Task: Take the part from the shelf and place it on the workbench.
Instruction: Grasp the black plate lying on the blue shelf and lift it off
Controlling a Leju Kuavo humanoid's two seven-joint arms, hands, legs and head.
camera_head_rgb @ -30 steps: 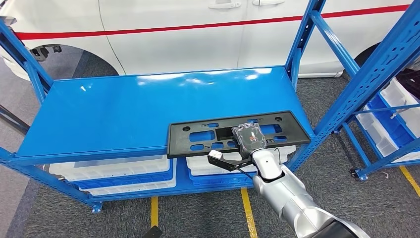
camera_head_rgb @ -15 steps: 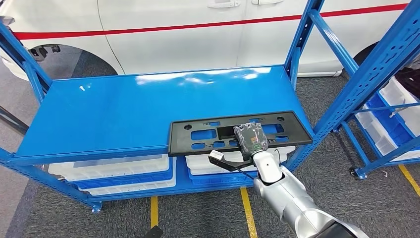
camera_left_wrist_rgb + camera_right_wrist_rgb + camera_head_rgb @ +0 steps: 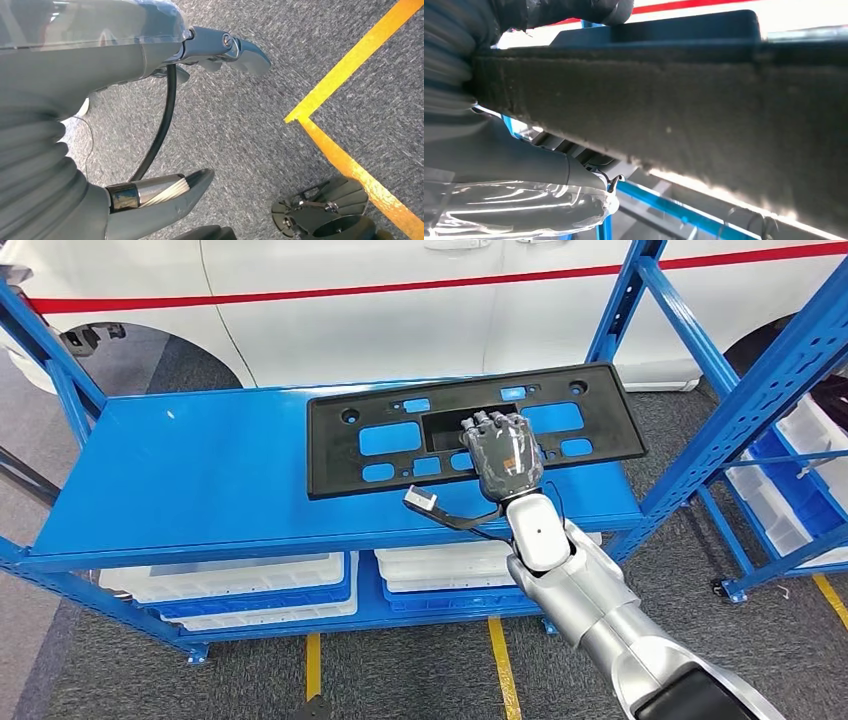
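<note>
- The part (image 3: pixel 470 425), a long black plastic panel with cut-outs, is held tilted above the blue tabletop (image 3: pixel 220 480), its far edge raised toward the white car (image 3: pixel 400 300) behind the tabletop; its lower edge is well above the surface.
- The right hand (image 3: pixel 503 455) is clamped on the part near its middle, dark fingers over the top face by the large central opening. In the right wrist view the part's rough edge (image 3: pixel 664 110) runs across just beside that hand (image 3: pixel 499 165), thumb under, fingers (image 3: pixel 574 10) over.
- The left hand (image 3: pixel 150 115) hangs over grey carpet (image 3: pixel 240 130) with a yellow floor line (image 3: pixel 350 80); its fingers are apart and nothing is in them.
- Below the tabletop sit white bins (image 3: pixel 230 585) on a lower level. To the right of the tabletop stands a second blue rack (image 3: pixel 790 440) with more white bins.
- Progress, as I judge it: the part is off its storage place and already over the tabletop, so the fetching looks done. What is left is lowering it flat, letting go, and drawing the arm back.
- The part is long and held at one point, so it could swing or tip as it comes down; a level set-down before release would be safest.
</note>
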